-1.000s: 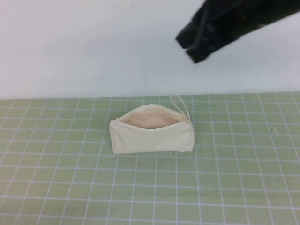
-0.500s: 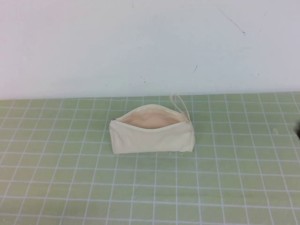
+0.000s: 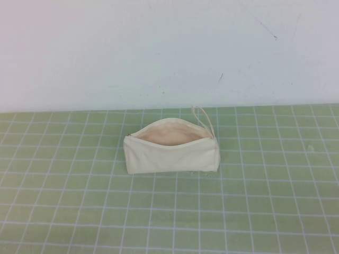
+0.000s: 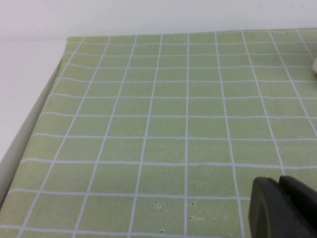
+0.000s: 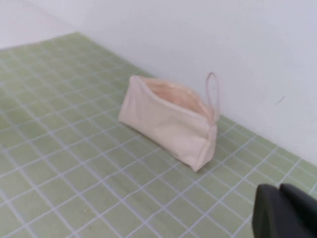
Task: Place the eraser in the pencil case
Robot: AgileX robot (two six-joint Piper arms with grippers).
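Observation:
The cream-white pencil case [image 3: 172, 150] lies on the green grid mat, its zip mouth open upward and its pale peach lining showing. Its loop strap [image 3: 204, 119] sticks up at its right end. It also shows in the right wrist view [image 5: 168, 119]. The eraser shows in no view. My right gripper [image 5: 280, 189] is shut and empty, high over the mat and well apart from the case. My left gripper [image 4: 280, 181] is shut and empty over bare mat near the mat's left side. Neither gripper shows in the high view.
The green grid mat [image 3: 265, 201] covers the table up to a white wall [image 3: 159, 53] behind. Its left edge [image 4: 44, 104] drops off to a white surface. A small pale thing [image 4: 314, 65] peeks in at the left wrist view's border.
My right arm, which hung at the high view's upper right one second ago, has withdrawn to the right and out of that view. The pencil case has not moved.

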